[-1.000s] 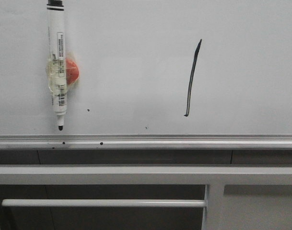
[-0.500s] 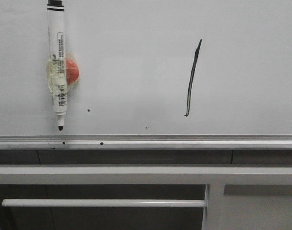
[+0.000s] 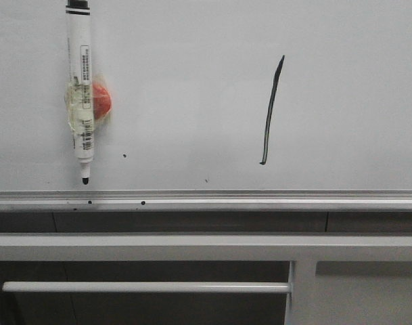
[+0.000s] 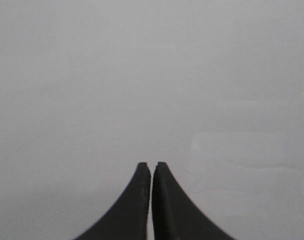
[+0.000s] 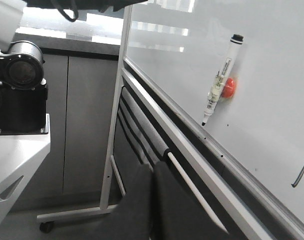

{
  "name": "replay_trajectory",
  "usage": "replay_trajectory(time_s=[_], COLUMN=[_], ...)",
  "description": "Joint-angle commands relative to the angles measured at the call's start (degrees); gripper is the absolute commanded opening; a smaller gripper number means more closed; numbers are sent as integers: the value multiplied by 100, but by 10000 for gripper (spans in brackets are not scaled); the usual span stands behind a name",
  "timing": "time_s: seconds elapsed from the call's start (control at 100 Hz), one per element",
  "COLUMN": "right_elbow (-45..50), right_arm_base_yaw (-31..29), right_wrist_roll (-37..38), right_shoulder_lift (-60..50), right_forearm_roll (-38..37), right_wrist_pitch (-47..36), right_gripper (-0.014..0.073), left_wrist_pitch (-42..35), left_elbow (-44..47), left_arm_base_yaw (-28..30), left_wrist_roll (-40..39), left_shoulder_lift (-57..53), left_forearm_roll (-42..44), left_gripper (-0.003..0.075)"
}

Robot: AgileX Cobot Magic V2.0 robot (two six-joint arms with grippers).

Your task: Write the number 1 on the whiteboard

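Stroke unchanged across the last second: number 1 (image 3: 272, 112) sits finished on whiteboard (image 3: 192, 68), well away from both sets of fingers. Task looks done. Left gripper (image 4: 151, 165) closed, empty; right gripper (image 5: 152, 172) closed, empty. Marker (image 3: 80, 88) parked against the board, its label print unreadable.

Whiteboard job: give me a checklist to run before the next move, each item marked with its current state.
1. Number 1 drawn on the whiteboard: ok, one slanted stroke.
2. Marker parked on the board by the red magnet: ok.
3. Marker capped: not ok, tip bare.
4. Left gripper empty and shut: ok.
5. Right gripper empty and shut: ok.
6. Arms clear of the board: cannot tell for the left.
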Motion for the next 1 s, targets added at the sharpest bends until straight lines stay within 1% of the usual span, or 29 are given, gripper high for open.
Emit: replay_trajectory(time_s=[0.0, 0.16, 0.21, 0.36, 0.48, 0.64, 0.77, 0.88, 0.99], right_elbow=[126, 126, 126, 126, 126, 126, 126, 126, 126], right_arm_base_yaw=[-31, -31, -31, -31, -31, -31, -31, -31, -31], right_wrist_roll=[0, 0, 0, 0, 0, 0, 0, 0, 0], right_shoulder_lift=[90, 90, 90, 90, 90, 90, 90, 90, 90], right_forearm_roll=[2, 2, 2, 2, 2, 2, 2, 2, 2], right_wrist_pitch=[-416, -416, -416, -416, -416, -416, -416, -416, -416], right_gripper=[-64, -64, -64, -64, -64, -64, -64, -64, -64], left_wrist_pitch=[-419, -333, 95, 523, 1077, 2061, 2044, 2044, 2033], left_elbow=[254, 811, 797, 797, 797, 797, 808, 808, 808], left_arm_base_yaw=[17, 6, 6, 6, 6, 6, -31, -208, -437], left_wrist_roll=[-147, -327, -327, -327, -316, -272, -262, -209, 519], left_shoulder_lift=[-301, -918, -1073, -1092, -1092, -1092, -1092, -1092, -1092], left_forearm_roll=[-32, -47, -89, -25, 83, 330, 374, 340, -198], left_gripper=[-20, -20, -20, -20, -20, -20, -20, -20, -20])
